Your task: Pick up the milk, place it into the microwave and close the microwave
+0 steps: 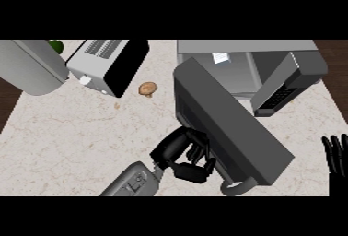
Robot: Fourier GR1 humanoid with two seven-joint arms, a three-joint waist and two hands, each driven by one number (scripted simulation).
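The microwave stands at the back right of the counter. Its dark grey door is swung out towards me, with the handle at its near end. A small white milk carton shows inside the cavity, at the back left. My left hand lies against the door's left face, fingers relaxed and holding nothing; its thumb is near the door's lower edge. My right hand rests open at the right edge of the view, fingers up.
A grey and black toaster sits at the back left beside a large grey rounded appliance. A green item peeks out behind them. A small brown mushroom-like item lies on the marble counter.
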